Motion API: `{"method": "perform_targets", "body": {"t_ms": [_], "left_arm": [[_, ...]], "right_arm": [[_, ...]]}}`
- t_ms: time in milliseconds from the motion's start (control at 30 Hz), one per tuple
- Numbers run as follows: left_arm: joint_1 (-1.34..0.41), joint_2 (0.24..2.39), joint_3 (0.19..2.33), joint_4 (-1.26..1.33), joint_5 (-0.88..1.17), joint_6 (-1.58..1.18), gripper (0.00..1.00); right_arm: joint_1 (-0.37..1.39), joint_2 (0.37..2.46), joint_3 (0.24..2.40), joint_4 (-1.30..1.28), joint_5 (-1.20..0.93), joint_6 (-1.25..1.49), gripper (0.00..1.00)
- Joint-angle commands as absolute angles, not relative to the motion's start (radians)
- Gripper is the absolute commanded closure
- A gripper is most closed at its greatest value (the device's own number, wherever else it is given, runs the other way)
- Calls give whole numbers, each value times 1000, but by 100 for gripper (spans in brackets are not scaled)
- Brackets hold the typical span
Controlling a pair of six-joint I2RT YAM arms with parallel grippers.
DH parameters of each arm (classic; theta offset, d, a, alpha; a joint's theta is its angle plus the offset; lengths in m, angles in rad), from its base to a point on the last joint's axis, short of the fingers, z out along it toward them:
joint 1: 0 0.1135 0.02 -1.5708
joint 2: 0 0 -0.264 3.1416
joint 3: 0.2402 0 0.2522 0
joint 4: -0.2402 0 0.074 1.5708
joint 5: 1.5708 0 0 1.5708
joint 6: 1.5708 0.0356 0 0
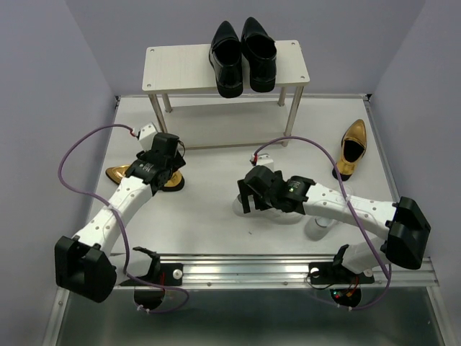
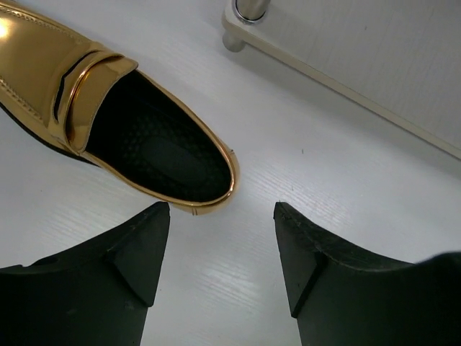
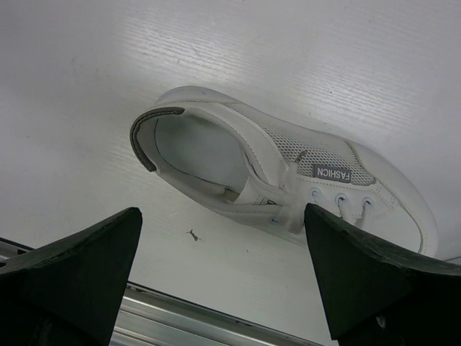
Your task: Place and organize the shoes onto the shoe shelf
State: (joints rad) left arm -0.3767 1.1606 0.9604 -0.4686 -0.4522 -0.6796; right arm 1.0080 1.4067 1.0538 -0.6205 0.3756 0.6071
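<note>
From my station, the left pincer [image 2: 222, 216] is spread and pinching nothing. The heel of a gold loafer [image 2: 108, 108] lies just past its fingertips, flat on the white desk [image 1: 216, 223]. One cream leg [image 2: 248, 11] of the shoe shelf [image 1: 180, 68] stands nearby.

The right pincer [image 3: 223, 216] is spread wide and also empty. It hovers over a white sneaker [image 3: 288, 166] with a "FASHION" tag on its side, sitting close to the desk's near edge.

In the top view, the two black dress shoes [image 1: 241, 54] sit side by side on the shelf's upper board. The second gold loafer [image 1: 352, 148] rests on the desk at the right, well apart from both pincers.
</note>
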Motion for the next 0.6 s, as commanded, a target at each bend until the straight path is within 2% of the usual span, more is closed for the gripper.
{"method": "perform_targets", "body": {"t_ms": [0, 100, 233, 367, 433, 533, 567], "left_arm": [[-345, 1193, 939, -322, -456, -721, 29], [-344, 1233, 924, -281, -472, -718, 31], [-339, 1285, 887, -261, -485, -753, 42], [-339, 1312, 842, -249, -466, -790, 57], [-337, 1310, 827, -256, -462, -798, 59], [-339, 1278, 807, -288, -451, -808, 75], [-339, 1250, 807, -319, -448, -808, 95]], "right_arm": [[1008, 1381, 1085, -594, 408, 589, 0], [1008, 1379, 1086, -594, 410, 587, 0], [1008, 1373, 1086, -594, 414, 594, 0], [1008, 1371, 1081, -594, 416, 597, 0], [1008, 1371, 1081, -594, 414, 597, 0], [1008, 1373, 1081, -594, 417, 597, 0], [1008, 1371, 1081, -594, 419, 595, 0]]}}
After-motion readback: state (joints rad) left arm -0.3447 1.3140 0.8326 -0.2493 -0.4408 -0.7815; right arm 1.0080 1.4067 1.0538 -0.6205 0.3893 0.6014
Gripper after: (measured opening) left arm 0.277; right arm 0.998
